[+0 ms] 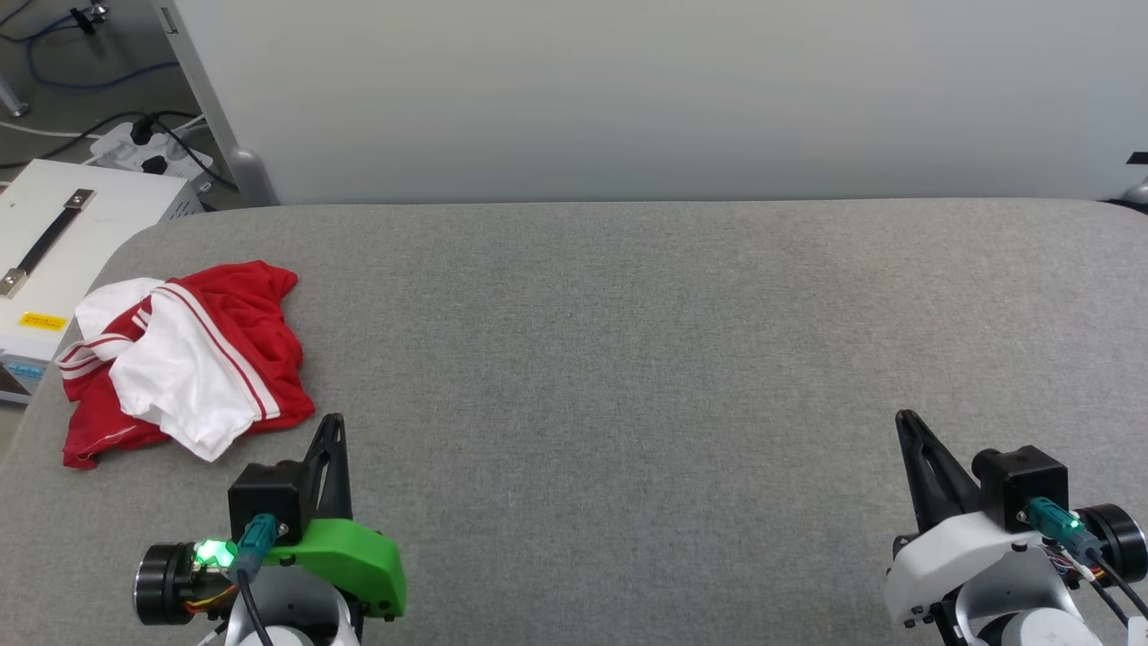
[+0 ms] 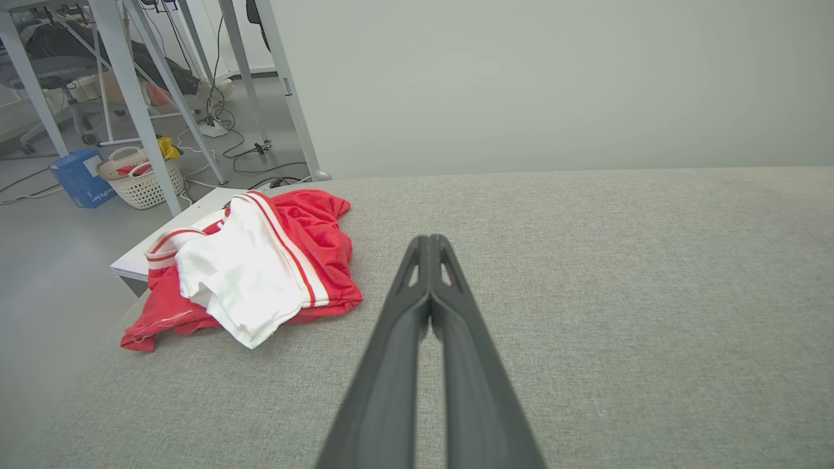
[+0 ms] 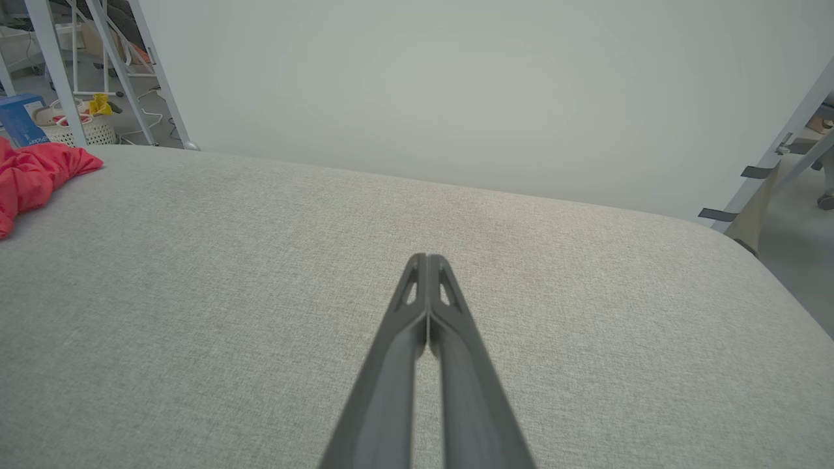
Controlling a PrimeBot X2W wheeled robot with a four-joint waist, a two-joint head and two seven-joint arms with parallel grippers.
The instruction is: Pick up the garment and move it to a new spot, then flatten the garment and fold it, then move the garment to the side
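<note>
— One garment (image 1: pixel 188 359) lay crumpled at the table's (image 1: pixel 628 359) left edge. And the jaws?
— Both pairs were shut, empty: left near it, right well apart. Grabbing one loose layer could have dragged it off the edge.

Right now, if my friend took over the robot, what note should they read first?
Left gripper: shut, holding nothing, close to the garment but not touching it.
Right gripper: shut, holding nothing, over the table's right side.
Garment: a crumpled red and white heap at the left edge of the grey table.
Done: nothing yet.
Left: pick it up, move it to a new spot, flatten it, fold it, move it aside.
</note>
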